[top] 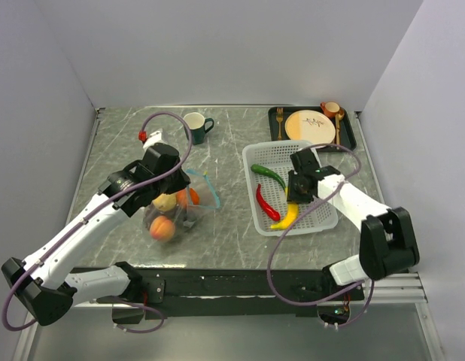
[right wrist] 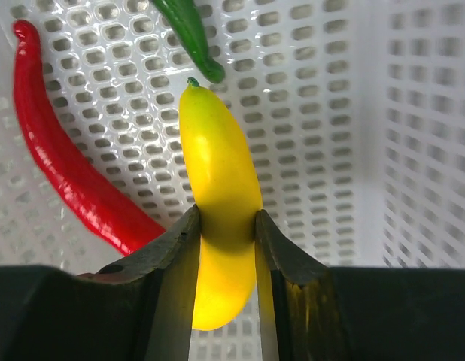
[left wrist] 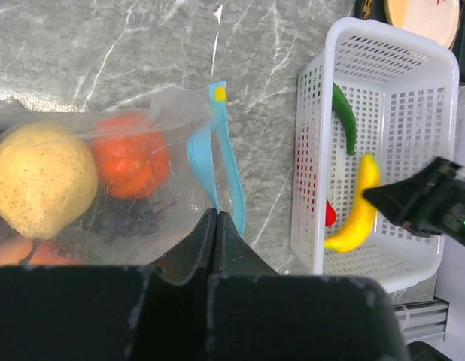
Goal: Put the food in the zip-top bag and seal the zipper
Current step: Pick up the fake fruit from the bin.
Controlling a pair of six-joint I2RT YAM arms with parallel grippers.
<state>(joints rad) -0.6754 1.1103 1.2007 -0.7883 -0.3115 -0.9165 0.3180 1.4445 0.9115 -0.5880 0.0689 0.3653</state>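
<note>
Food sits in two places. Nearest, at the lower left of the overhead view, the zip-top bag (top: 193,212) lies on the table (top: 232,241). It holds a peach (top: 162,228), a pear (top: 165,201), an orange (top: 189,197) and a dark grape bunch (left wrist: 131,222). The left gripper (left wrist: 217,222) has its claw pressed fully together, pinching the bag's clear edge just beside the teal zipper (left wrist: 229,173). The zipper's two strips stand parted at the mouth, which faces right in the overhead view.

To the right of centre sits a white basket (top: 251,154). Inside it the right gripper (right wrist: 226,218) holds the banana (right wrist: 217,150) in a narrow claw, with one of its fingers (right wrist: 176,248) touching each side of the fruit's lower half. A red chili (right wrist: 67,165) lies left of the banana, and a green pepper (right wrist: 189,34) ends just past the banana's tip.

Farther back, a dark mug (top: 196,124) stands at the upper middle. A black tray (top: 274,120) with a plate (top: 309,126) is at the upper right.
</note>
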